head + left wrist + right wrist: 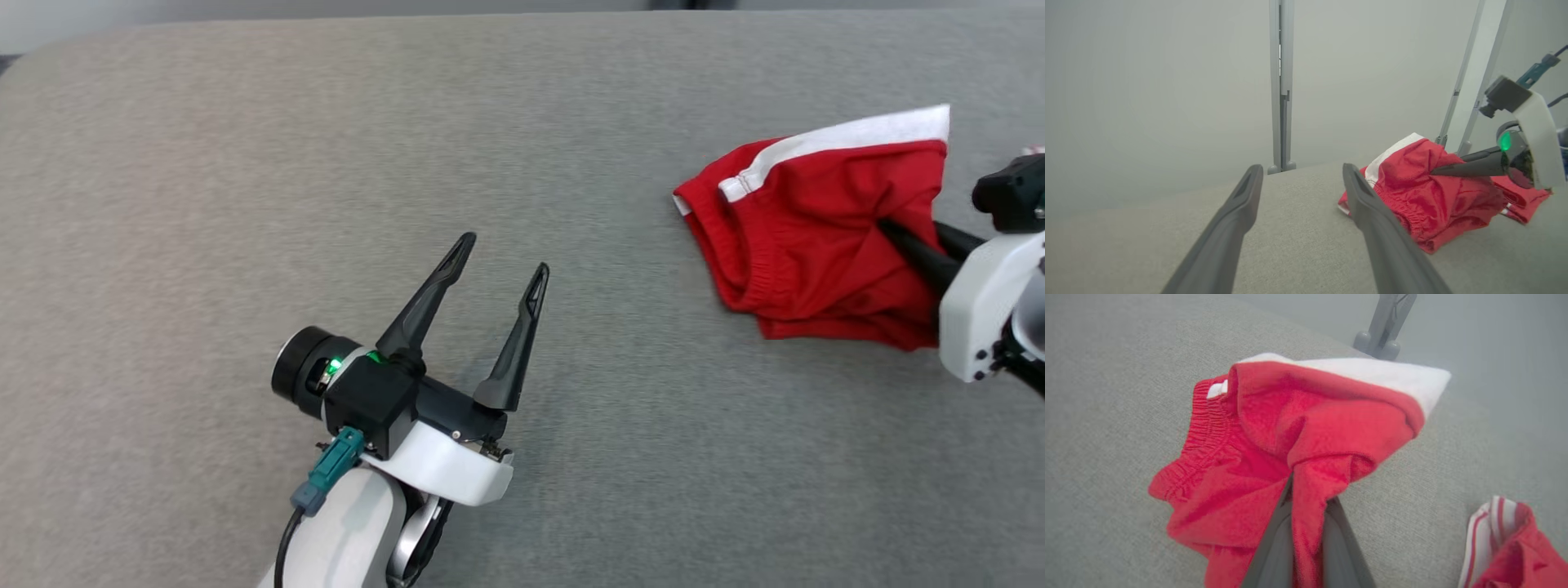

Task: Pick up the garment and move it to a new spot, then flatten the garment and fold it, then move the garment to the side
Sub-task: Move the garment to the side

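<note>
My right gripper (894,233) is clamped on the garment (816,237). In the right wrist view a fold of red cloth is squeezed between its two fingers (1274,543) and runs down between them towards the camera. My left gripper (504,255) is spread wide with nothing in it. It sits at the lower middle of the head view, well apart from the garment, with its fingers pointing up and a little to the right.

The garment lies on the right side of the table (326,122), towards the far edge as I see it from the head. It looks like a pair of red shorts. A gathered elastic waistband (1206,428) runs down its left side in the right wrist view. A broad white band (1392,377) runs along the upper edge, and a narrow white stripe (763,167) crosses the red in the head view. It is crumpled rather than flat. The cloth bunches in creases around my right fingers, and the white-edged part stands up in a peak while the lower folds rest on the table.

From the left wrist view, the garment (1421,192) is a red heap to the right of my open left gripper (1302,169), with the right gripper (1437,171) poking into it from the right.

A second bit of red cloth with white stripes (1506,539) shows at the lower right of the right wrist view. I cannot tell whether it belongs to the same garment.
</note>
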### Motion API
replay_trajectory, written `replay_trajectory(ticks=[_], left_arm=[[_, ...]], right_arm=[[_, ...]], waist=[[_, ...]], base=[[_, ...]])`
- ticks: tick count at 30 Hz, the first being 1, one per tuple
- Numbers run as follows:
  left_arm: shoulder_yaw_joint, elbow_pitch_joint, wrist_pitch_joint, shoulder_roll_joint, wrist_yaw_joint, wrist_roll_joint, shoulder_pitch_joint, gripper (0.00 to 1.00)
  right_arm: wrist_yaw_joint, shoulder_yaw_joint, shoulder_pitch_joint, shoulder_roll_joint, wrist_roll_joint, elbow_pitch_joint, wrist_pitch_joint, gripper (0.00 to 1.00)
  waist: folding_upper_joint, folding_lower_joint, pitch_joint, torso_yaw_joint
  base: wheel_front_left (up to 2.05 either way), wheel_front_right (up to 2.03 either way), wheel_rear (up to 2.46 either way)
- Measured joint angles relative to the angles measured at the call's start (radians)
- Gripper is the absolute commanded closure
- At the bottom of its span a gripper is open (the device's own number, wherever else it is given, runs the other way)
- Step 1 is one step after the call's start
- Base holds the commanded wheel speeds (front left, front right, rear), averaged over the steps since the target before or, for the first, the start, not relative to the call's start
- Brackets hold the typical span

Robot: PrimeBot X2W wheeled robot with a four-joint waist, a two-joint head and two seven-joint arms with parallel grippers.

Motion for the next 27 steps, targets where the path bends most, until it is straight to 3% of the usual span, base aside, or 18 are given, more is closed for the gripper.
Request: replay_trajectory(ticks=[7,12,19,27], left_arm=[[-0.030,0.002,0.000,0.000,-0.009,0.007,-0.065,0.00],[-0.045,0.012,0.000,-0.001,-0.023,0.018,-0.112,0.00],[-0.058,0.022,0.000,-0.001,-0.041,0.035,-0.172,0.00],[-0.056,0.028,0.000,0.000,-0.048,0.041,-0.197,0.00]], right_arm=[[0.000,0.008,-0.022,-0.159,0.021,-0.116,-0.044,1.00],[0.000,0.004,-0.033,-0.268,0.008,-0.121,-0.091,1.00],[0.000,0.033,-0.085,-0.340,-0.037,0.016,-0.160,1.00],[0.000,0.087,-0.143,-0.391,-0.083,0.194,-0.202,1.00]], waist=[[0.0000,0.0000,0.039,-0.126],[0.0000,0.0000,0.101,-0.184],[0.0000,0.0000,0.195,-0.221],[0.0000,0.0000,0.268,-0.187]], base=[[0.00,0.00,0.00],[0.00,0.00,0.00],[0.00,0.00,0.00],[0.00,0.00,0.00]])
